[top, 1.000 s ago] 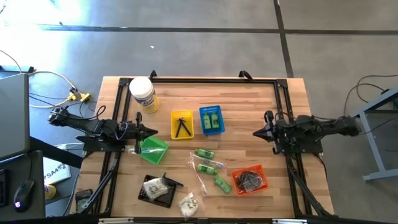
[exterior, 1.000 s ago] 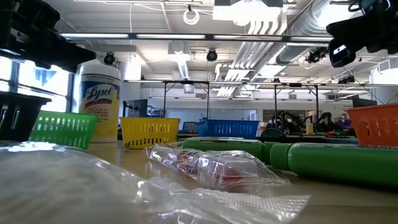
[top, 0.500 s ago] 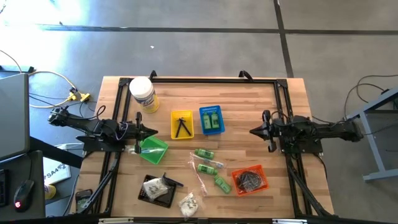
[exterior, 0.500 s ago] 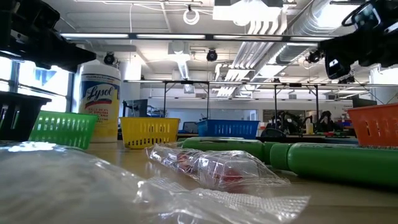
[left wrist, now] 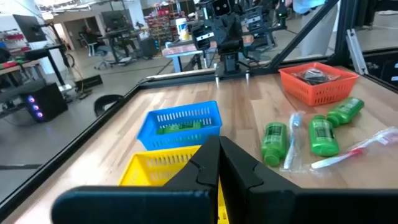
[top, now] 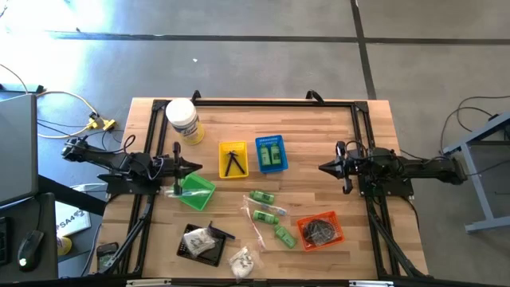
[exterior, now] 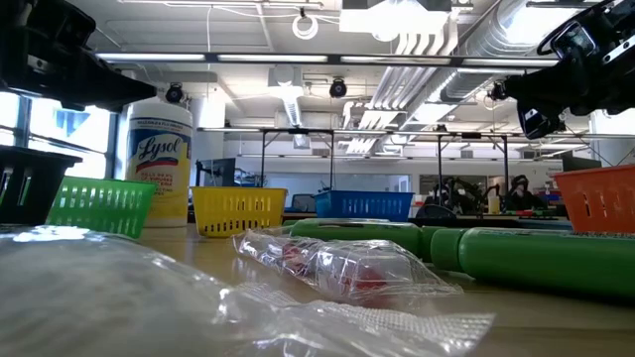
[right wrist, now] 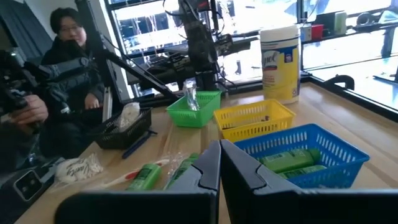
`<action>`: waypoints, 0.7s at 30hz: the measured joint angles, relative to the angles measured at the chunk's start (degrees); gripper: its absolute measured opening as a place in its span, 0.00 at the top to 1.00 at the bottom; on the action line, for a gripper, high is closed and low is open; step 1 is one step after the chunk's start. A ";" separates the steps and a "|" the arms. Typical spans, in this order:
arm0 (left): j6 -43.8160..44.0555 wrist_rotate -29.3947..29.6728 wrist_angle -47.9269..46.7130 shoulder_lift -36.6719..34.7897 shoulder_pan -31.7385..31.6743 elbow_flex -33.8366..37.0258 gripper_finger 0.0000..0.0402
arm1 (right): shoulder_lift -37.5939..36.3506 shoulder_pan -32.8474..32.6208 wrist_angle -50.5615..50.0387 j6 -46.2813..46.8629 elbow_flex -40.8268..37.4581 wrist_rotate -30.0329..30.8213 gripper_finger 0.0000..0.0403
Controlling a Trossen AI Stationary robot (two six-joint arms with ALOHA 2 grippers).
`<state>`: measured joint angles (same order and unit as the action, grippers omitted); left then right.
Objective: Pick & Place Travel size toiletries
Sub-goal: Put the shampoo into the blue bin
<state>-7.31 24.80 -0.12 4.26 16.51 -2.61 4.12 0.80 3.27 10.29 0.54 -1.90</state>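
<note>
**Both claws shut and empty; right arm edges inward**

While the left claw [top: 197,167] sits unchanged above the green basket [top: 197,192] at the desk's left side, the right claw [top: 323,168] has crept a little further toward the desk's middle than a second ago. Both claws are pinched fully together, nothing between the fingers; each wrist view shows its two dark tips meeting.

Toiletries, all as before:
- Three green bottles [top: 262,197] lie loose on the wooden desk [top: 311,127] between the baskets, with a long thin clear packet [top: 253,223] among them.
- More green bottles lie in the blue basket [top: 271,153].
- Small black pieces [top: 233,163] lie in the yellow basket [top: 233,159]; dark items fill the orange basket [top: 320,229].
- One clear packet with white contents [top: 199,238] rests on the black tray [top: 198,243]; another [top: 241,259] lies on the desk just beside the tray.
- A thin packet stands upright in the green basket, seen in the right wrist view.

Big white jar [top: 182,120] stands at the far left corner. A person [right wrist: 68,74] in dark clothing sits beyond the desk in the right wrist view.
</note>
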 joint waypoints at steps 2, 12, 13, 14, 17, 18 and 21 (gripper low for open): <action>1.02 -0.59 -0.01 0.00 0.00 0.00 1.00 | 0.00 0.00 -0.01 0.02 0.00 -0.13 1.00; 3.45 -1.93 -0.02 0.00 0.00 0.00 1.00 | 1.79 -0.02 -0.03 0.01 -0.09 0.53 1.00; 3.23 -1.93 -0.02 0.01 0.00 0.01 1.00 | 2.01 -0.02 -0.03 0.01 -0.09 0.83 1.00; 3.23 -1.94 -0.02 0.01 0.00 0.02 1.00 | 2.23 -0.02 -0.03 0.00 -0.10 1.27 1.00; 3.19 -1.95 0.00 0.01 0.00 0.02 1.00 | 2.75 -0.02 -0.03 0.00 -0.11 3.03 1.00; 3.17 -1.95 0.00 0.01 0.00 0.02 1.00 | 2.85 -0.02 -0.01 0.01 -0.11 3.40 1.00; 3.22 -1.97 0.00 0.00 0.00 0.02 1.00 | 2.99 -0.02 0.11 0.05 -0.13 3.47 1.00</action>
<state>-4.09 22.83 -0.12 4.27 16.51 -2.59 7.11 0.78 3.38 10.34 0.40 1.57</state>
